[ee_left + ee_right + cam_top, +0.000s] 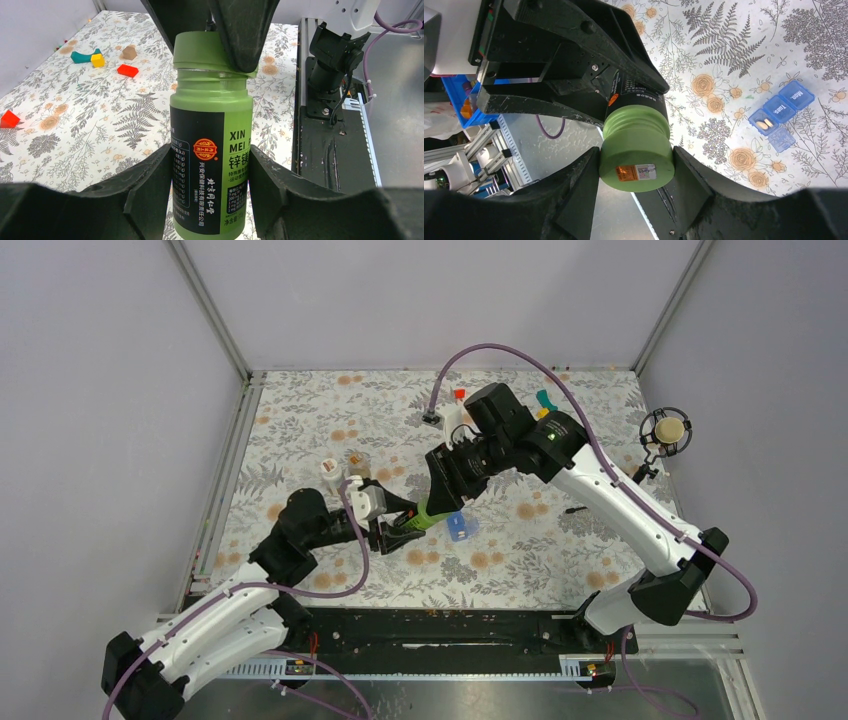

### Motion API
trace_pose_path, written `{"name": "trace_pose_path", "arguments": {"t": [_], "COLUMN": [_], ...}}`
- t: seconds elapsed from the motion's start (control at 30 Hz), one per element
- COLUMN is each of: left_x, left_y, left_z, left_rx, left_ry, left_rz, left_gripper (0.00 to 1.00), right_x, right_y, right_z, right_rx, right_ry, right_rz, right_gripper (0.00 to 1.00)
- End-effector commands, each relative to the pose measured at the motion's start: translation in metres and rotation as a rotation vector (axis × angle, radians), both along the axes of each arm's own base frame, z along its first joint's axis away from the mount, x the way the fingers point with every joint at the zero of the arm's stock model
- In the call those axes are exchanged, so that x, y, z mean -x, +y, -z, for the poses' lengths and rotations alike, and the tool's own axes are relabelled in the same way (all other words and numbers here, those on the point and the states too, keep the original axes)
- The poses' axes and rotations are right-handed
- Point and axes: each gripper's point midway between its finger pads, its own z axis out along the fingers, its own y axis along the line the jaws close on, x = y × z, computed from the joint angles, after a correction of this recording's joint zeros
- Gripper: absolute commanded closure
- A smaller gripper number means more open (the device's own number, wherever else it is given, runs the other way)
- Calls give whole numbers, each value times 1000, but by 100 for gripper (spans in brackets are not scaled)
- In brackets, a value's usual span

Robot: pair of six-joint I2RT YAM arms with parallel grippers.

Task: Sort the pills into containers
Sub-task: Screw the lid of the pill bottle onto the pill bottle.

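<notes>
your left claw (pixel 210 154) clamped round body of green bottle (pixel 207 115), bracing it, well above desk (pixel 560 540). your right claw (pixel 636 154) clamped on green cap (pixel 636 165). judged: one arm holds, other twists, opening step. neck shows under cap rim in left wrist view, so cap likely part loosened. blue pill box (pixel 781 114) lies on desk below bottle, one lid open, two tan pills (pixel 765 123) in one cell. placed close so pour needs short reach. watch spill when cap frees.

Pale grey walls (pixel 100 390) w/ alu corner posts (pixel 209 310), floral-print tabletop (pixel 300 410), black base rail (pixel 450 625) at near edge.
</notes>
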Motion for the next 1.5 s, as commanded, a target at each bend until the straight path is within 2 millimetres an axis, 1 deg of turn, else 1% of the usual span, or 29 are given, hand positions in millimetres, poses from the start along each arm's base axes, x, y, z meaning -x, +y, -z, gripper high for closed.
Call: {"name": "trace_pose_path", "arguments": {"t": [0.0, 0.1, 0.3, 0.4, 0.57, 0.73, 1.0, 1.23, 1.3, 1.47], "left_x": [0, 1, 2, 4, 8, 14, 13, 10, 8, 5], "left_y": [1, 2, 3, 3, 2, 1, -1, -4, -6, -9], "left_z": [-50, -51, -53, -54, -56, -55, -56, -54, -53, -50], "left_rx": [116, 120, 128, 136, 142, 138, 134, 115, 107, 97], "left_ry": [-153, -157, -162, -168, -172, -178, -174, -169, -166, -163], "left_rz": [-1, -3, -2, 5, 29, 65, 70, 75, 80, 80], "left_gripper": [100, 100, 100, 100, 100, 100, 100, 100, 100, 100], "right_x": [-7, -12, -14, -10, -1, 5, 8, -4, -8, -24], "right_y": [-2, -4, -1, 4, 10, 8, 8, 8, 11, 16], "right_z": [-1, 1, 0, -3, -1, 4, 11, 24, 25, 27], "right_rx": [19, 35, 21, -18, -52, -35, -15, 31, 24, -16], "right_ry": [-27, -37, -45, -33, 19, 47, 79, 80, 80, 84], "right_rz": [14, 32, 40, 31, -5, -36, -51, 20, 54, 203], "right_gripper": [60, 60, 61, 61, 61, 61, 62, 63, 63, 62]}}
